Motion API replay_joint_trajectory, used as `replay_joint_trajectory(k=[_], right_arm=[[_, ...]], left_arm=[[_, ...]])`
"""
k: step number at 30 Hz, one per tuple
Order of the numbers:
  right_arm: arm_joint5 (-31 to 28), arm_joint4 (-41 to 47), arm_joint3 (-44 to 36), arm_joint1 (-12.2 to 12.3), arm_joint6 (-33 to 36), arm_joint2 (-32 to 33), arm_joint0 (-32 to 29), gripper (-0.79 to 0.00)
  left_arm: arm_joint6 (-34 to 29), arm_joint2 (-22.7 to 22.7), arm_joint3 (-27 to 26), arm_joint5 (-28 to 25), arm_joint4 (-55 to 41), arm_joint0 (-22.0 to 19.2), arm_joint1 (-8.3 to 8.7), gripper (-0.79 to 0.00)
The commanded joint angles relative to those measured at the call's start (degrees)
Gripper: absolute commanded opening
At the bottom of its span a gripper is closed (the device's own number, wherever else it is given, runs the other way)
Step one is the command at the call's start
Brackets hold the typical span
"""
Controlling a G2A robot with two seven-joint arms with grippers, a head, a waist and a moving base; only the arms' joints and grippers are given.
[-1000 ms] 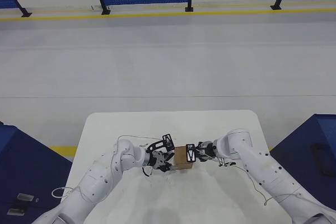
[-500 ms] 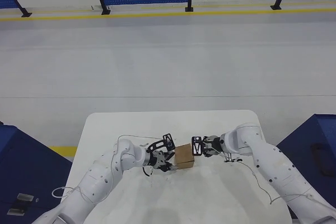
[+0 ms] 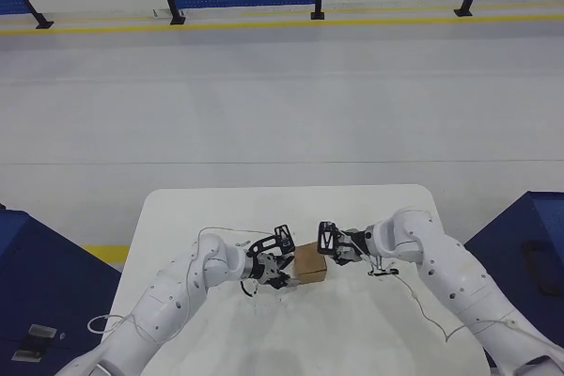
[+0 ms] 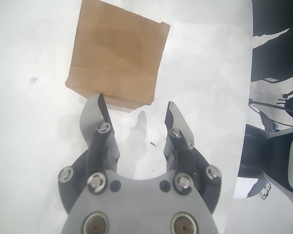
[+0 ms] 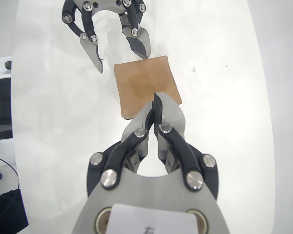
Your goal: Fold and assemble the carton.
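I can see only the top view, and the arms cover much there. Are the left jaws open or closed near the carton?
Observer: The left jaws are wide open. The left wrist view shows one tip at the near edge of the carton, the other beside its corner.
Operator: Do the right jaws hold the carton?
Observer: They are closed, and the left wrist view shows a gap between their tips and the carton's far edge, so they seem to hold nothing.
Operator: Is the carton a box yet?
Observer: Yes, it looks box-shaped, with a crease across it.
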Motion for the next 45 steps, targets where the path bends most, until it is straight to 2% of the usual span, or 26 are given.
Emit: replay_joint_trajectory(k=[1,3,4,5,13,19,25,27,32,33,34,40,41,45], right_arm=[[0.6,0.0,1.2,-0.5,-0.5,-1.1,0.7,-0.785],[1.1,-0.6,2.3,-0.8,-0.7,-2.0,1.2,-0.785],[1.4,-1.0,2.6,-1.0,-0.8,-2.4,1.4,-0.785],[1.3,-1.1,3.0,-1.1,-1.0,-2.8,1.6,-0.785],[1.2,-2.1,5.8,-2.0,-1.2,-4.7,2.9,-0.785],[-0.8,-0.3,4.9,-1.5,-2.4,-3.0,3.0,-0.785],[1.9,-0.9,5.8,-1.9,-0.6,-4.3,2.5,-0.785],[0.7,0.1,6.1,-1.8,-1.6,-3.6,2.9,-0.785],[-2.0,4.1,4.8,0.2,-5.7,2.9,1.4,-0.785],[-2.0,4.1,4.8,0.2,-5.7,2.9,1.4,-0.674],[-2.0,4.1,4.8,0.2,-5.7,2.9,1.4,0.000],[-1.6,4.4,5.1,0.1,-5.9,3.0,1.2,0.000],[-0.6,7.0,7.0,0.1,-6.3,3.4,0.6,0.000],[-4.0,15.4,13.5,0.4,-6.3,4.9,1.1,0.000]], left_arm=[[0.0,-0.1,-0.1,0.1,-0.1,0.1,0.01,-0.299],[0.0,-0.1,-0.1,0.2,-0.1,0.1,0.00,-0.222],[0.1,-0.1,-0.1,0.2,-0.1,0.1,0.00,-0.074],[0.1,-0.1,-0.1,0.3,-0.1,0.2,0.00,0.000],[0.9,-0.7,-0.2,0.5,0.0,0.4,0.17,0.000],[0.7,-1.0,-0.4,0.4,0.0,0.5,0.31,0.000],[0.6,-1.1,-0.6,0.4,-0.1,0.5,0.30,0.000],[0.6,-1.1,-0.6,0.5,-0.2,0.5,0.29,0.000],[0.8,-2.3,-1.7,1.2,0.3,0.6,0.73,0.000],[0.9,-2.5,-1.8,1.4,0.4,0.6,0.81,0.000],[0.9,-2.5,-1.8,1.4,0.4,0.6,0.81,0.000],[0.9,-2.5,-1.8,1.4,0.4,0.6,0.81,0.000],[0.8,-2.2,-2.9,1.6,1.4,0.8,0.81,0.000],[-1.6,-2.1,-6.9,1.9,4.0,0.4,1.05,0.000]])
